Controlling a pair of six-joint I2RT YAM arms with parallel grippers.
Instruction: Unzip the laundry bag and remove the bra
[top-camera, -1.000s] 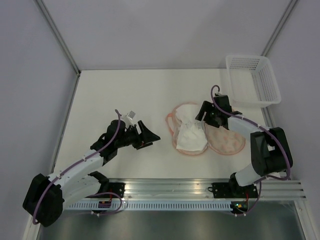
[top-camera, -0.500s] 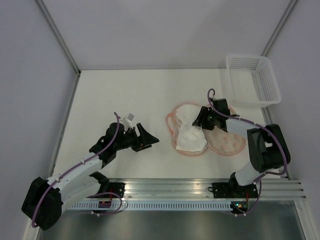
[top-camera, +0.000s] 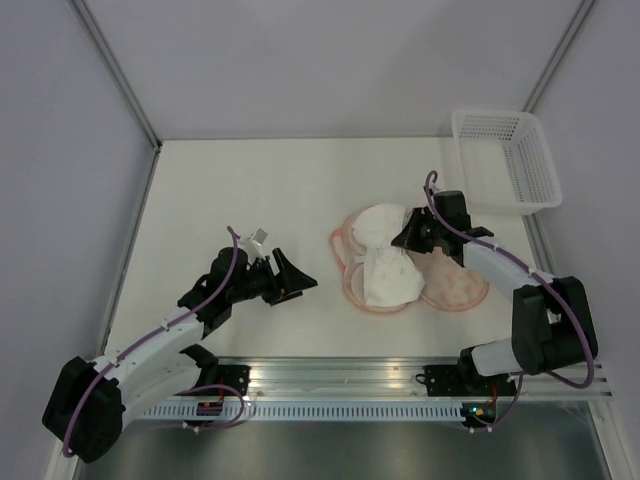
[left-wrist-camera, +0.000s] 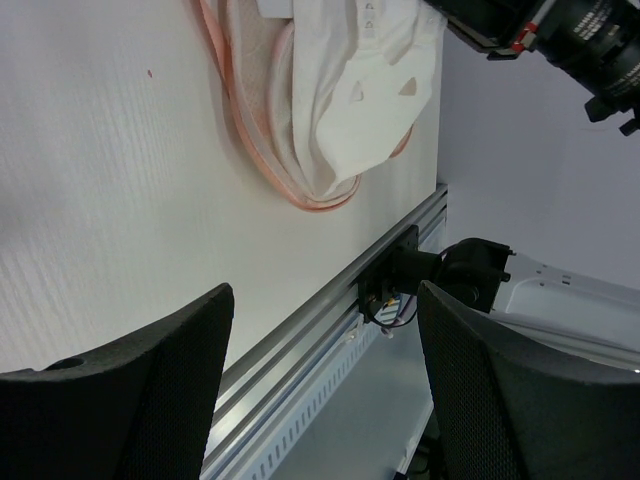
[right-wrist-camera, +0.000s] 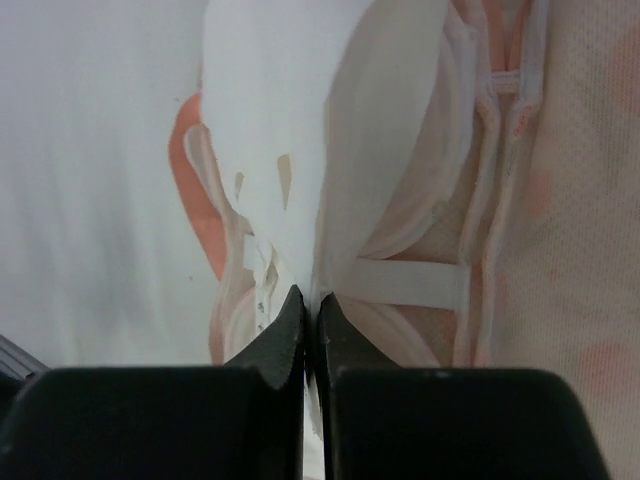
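1. Right of centre on the white table (top-camera: 230, 190), a peach-cream printed fabric laundry bag (top-camera: 455, 288) with a pink zipper rim lies unzipped and spread flat, with its pale lining facing up.
2. A white padded bra (top-camera: 385, 278) with two rounded cups rests across the opened bag, not yet clear of it.
3. The right gripper (top-camera: 405, 238) has its black jaws pressed together on a thin edge of the bra's cloth near the middle. This is probably so that the whole garment lifts away at once.
4. The left gripper (top-camera: 300, 280) hovers over bare table well to the left of the bag. Its jaws are wide apart and hold nothing, and it appears parked out of the way.
5. A white plastic mesh basket (top-camera: 512, 205) stands at the far right corner, close beside the bag.
6. Nothing blocks a lift. However, nothing holds the bag down, so it could drag along, and the thin straps lying on the lining could snag.
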